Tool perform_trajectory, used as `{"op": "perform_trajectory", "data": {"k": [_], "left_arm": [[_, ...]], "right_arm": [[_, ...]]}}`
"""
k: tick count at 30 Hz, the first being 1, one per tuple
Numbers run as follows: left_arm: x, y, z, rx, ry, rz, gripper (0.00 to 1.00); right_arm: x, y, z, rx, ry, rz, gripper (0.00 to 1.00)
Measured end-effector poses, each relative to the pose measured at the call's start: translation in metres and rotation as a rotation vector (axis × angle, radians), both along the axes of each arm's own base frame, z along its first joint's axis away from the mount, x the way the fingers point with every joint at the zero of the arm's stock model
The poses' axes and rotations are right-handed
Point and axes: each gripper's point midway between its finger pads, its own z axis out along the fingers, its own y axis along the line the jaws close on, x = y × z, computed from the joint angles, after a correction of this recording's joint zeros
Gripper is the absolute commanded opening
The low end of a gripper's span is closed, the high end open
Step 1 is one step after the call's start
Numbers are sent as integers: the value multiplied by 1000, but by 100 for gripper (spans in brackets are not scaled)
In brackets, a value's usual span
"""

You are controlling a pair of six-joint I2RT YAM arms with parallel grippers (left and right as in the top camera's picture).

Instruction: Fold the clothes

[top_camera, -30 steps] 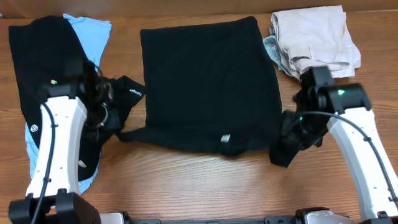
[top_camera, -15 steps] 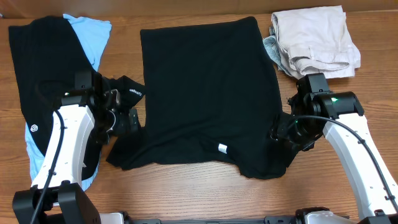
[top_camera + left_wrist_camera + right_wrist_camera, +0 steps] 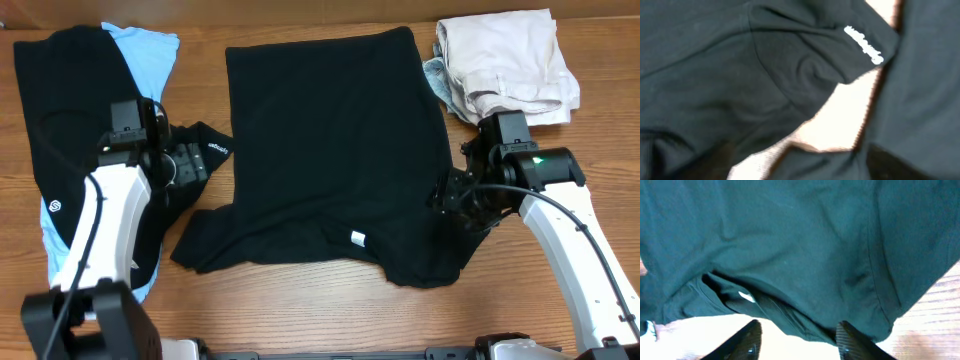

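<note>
The black T-shirt (image 3: 330, 140) lies spread on the table (image 3: 300, 320) between the two sets of jaws. Its far part is flat but its near hem is rumpled: a loose sleeve (image 3: 200, 250) sprawls out below the left jaws, and the corner (image 3: 425, 265) just ahead of the right jaws is doubled over itself. The right jaws stand apart with nothing between the fingertips (image 3: 747, 341), hovering by that bunched corner. The left jaws are well apart. The chief risk, I judge, is on the left. Right beneath those jaws lies the lettered sleeve (image 3: 863, 45) of another black garment (image 3: 60, 120), just beside the spread shirt's edge with only a thin strip of table between. A closing grip there could take the wrong shirt, or both, and drag the side pile and the light-blue shirt (image 3: 148, 50) along. On the right, a pinch into the doubled corner may catch one layer only, giving a skewed crease. Uneven pulls from the two sides would twist the shirt. Behind the right jaws the beige clothes (image 3: 510, 60) sit near the right arm (image 3: 550, 180), and a wide swing could knock them.
</note>
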Motion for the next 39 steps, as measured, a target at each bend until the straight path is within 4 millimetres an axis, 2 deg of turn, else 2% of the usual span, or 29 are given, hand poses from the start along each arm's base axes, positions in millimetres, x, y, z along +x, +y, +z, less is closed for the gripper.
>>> {"op": "perform_trajectory", "data": {"k": [1,2,7,12,20,24,28,35,39], "left_arm": [[2,1,-7,4,14,2,6],[3,3,-15,7,32,4,4],[6,13,-61,8,122,27,4],[3,29,-91,1,176,70,4],[4,39,-96,-61,190,132,4],[5,53,-99,-122,184,211,4],[3,84,-99,-135,160,302,5],[-15,153,-99,-73,125,469,17],[-25,179,-98,-28,120,522,23]], "right_arm": [[1,0,0,0,-3,0,50],[1,0,0,1,-6,2,50],[3,1,1,2,-12,2,50],[3,0,1,2,-13,2,50],[4,1,1,3,-16,2,50],[4,1,1,2,-16,2,50],[4,0,1,2,-16,2,50],[6,0,1,-4,-28,1,50],[10,-1,2,-5,-43,0,50]]}}
